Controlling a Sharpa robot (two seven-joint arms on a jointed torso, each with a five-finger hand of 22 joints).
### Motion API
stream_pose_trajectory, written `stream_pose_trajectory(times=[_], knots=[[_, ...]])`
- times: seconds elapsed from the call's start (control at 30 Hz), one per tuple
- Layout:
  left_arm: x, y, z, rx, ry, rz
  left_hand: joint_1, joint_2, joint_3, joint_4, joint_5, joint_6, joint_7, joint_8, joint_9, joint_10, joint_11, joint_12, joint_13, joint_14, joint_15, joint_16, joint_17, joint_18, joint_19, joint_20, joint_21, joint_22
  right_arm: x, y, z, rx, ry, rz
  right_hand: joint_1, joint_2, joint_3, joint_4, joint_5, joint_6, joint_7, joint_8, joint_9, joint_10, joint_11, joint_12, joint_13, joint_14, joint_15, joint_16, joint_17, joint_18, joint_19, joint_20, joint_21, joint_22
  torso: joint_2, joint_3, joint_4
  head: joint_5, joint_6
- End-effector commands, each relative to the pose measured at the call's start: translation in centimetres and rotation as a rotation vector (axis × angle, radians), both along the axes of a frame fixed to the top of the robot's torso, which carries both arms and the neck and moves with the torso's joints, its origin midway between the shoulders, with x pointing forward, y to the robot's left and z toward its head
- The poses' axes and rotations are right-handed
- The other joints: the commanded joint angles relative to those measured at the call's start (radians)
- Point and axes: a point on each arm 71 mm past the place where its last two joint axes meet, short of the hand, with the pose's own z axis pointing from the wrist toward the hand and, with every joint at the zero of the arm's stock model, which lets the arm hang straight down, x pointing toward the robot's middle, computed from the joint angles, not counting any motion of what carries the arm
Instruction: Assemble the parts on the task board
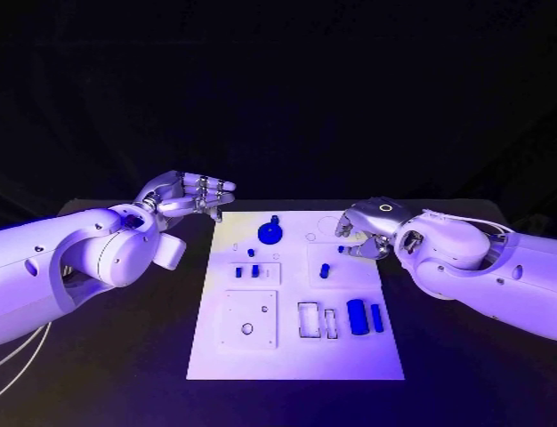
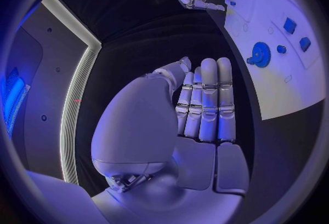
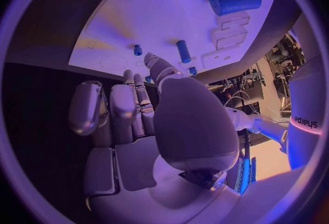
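Observation:
The white task board lies in the middle of the black table. On it are a blue gear, a small blue peg, a short blue piece, a thick blue cylinder and a thinner blue bar. My left hand hovers off the board's far left corner, its fingers straight and side by side, holding nothing. My right hand is over the board's right edge, fingers bent down toward the surface. Small blue bits show beside its thumb; I cannot tell whether they are held.
Two more small blue pieces sit in a raised square on the board's left half. Near the front are a square plate with a hole and narrow rectangular slots. Black table surrounds the board on all sides.

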Motion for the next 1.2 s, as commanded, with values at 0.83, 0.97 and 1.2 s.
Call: stream_pose_trajectory(times=[0.83,0.97,1.2], knots=[[0.0,-0.2,0.3,-0.035,-0.017,0.002,0.012,0.009,-0.004,-0.008,0.003,0.001,0.009,-0.001,0.000,-0.005,-0.003,0.011,0.002,-0.002,-0.003,-0.010,-0.007,0.006,0.006,-0.001,-0.008,-0.005,0.7,0.5,-2.9,-0.038,0.058,-0.001,-0.002,0.019,0.092,0.002,-0.021,0.017,0.003,0.003,0.006,0.019,0.000,0.035,-0.005,0.032,0.005,0.083,0.070,-0.029,0.027,0.005,0.082,0.073,0.001,0.0006,-0.0001,0.005,-0.007],[-0.1,-0.2,0.3,-0.035,-0.017,0.000,0.013,0.010,-0.004,-0.009,0.003,0.000,0.009,-0.002,-0.001,-0.006,-0.003,0.012,0.002,-0.002,-0.003,-0.010,-0.007,0.006,0.006,-0.002,-0.009,-0.005,0.8,0.6,-3.1,-0.033,0.066,-0.003,-0.002,0.026,0.119,0.002,-0.030,0.020,0.002,0.003,0.007,0.024,-0.002,0.036,-0.008,0.032,0.005,0.093,0.079,-0.031,0.030,0.005,0.093,0.084,0.000,0.0006,0.0002,0.006,-0.008],[0.0,-0.2,0.3,-0.034,-0.015,0.002,0.014,0.011,-0.004,-0.009,0.003,0.000,0.010,-0.002,-0.001,-0.007,-0.002,0.012,0.002,-0.002,-0.003,-0.011,-0.008,0.006,0.007,-0.002,-0.009,-0.006,0.9,0.6,-3.3,-0.024,0.085,0.002,0.004,0.050,0.181,-0.001,-0.064,0.047,-0.004,0.012,0.014,0.055,-0.009,0.045,-0.007,0.035,0.000,0.121,0.105,-0.039,0.045,0.002,0.131,0.116,0.000,0.0004,-0.0005,0.006,-0.012]])
